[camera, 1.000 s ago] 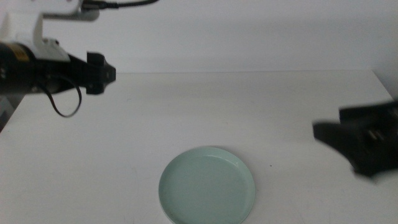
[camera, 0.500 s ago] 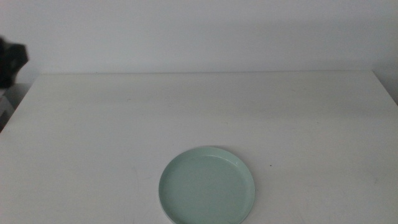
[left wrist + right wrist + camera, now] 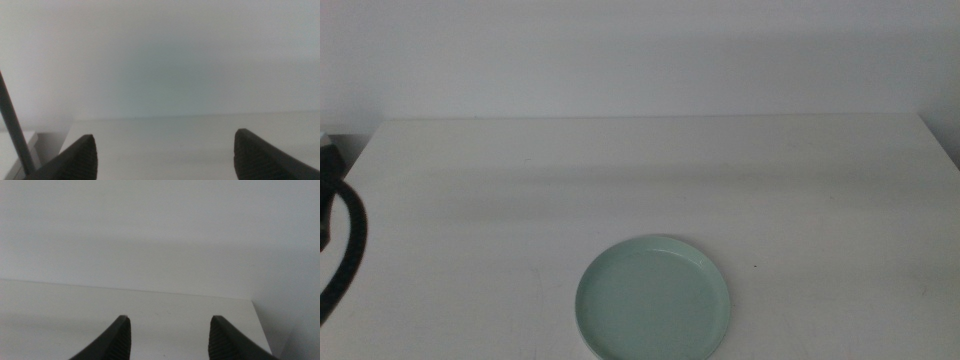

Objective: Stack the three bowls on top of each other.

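A mint green bowl (image 3: 653,299) sat alone near the front edge of the white table (image 3: 650,170), with nothing touching it, while the left gripper (image 3: 165,155) and the right gripper (image 3: 169,337) both hung spread and empty, facing the wall.

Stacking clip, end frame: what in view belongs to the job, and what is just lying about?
Job: mint green bowl at the table's near edge; no white or grey bowl shows separately. Left gripper and right gripper, both open.
Lying about: nothing on the table.

No legible text or markings.
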Robot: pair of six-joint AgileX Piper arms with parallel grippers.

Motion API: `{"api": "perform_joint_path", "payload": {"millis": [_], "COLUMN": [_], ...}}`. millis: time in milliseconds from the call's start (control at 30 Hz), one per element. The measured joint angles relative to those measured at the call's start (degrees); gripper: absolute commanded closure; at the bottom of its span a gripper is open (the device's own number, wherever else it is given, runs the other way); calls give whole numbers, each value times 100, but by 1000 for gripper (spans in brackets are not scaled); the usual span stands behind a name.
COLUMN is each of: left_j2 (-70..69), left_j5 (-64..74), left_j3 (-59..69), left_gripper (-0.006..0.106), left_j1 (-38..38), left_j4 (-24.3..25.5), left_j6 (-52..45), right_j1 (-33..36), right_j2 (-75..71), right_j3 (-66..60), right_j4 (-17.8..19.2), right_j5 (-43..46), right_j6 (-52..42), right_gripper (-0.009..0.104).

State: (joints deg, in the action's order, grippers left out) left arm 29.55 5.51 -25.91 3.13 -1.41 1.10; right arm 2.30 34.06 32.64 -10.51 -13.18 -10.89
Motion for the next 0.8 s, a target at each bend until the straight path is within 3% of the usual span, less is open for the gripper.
{"api": "perform_joint_path", "payload": {"millis": [400, 800], "left_j2": [-189, -1923], "left_j5": [-60, -85], "left_j3": [111, 1298], "left_gripper": [0, 0], "left_j1": [0, 0], "left_j4": [0, -20], "left_j6": [5, 5], "right_j1": [0, -13], "right_j2": [-128, -2456], "right_j3": [-72, -1686], "right_j4": [8, 970], "right_j5": [-219, -178], "right_j6": [32, 32], "right_gripper": [54, 54]}}
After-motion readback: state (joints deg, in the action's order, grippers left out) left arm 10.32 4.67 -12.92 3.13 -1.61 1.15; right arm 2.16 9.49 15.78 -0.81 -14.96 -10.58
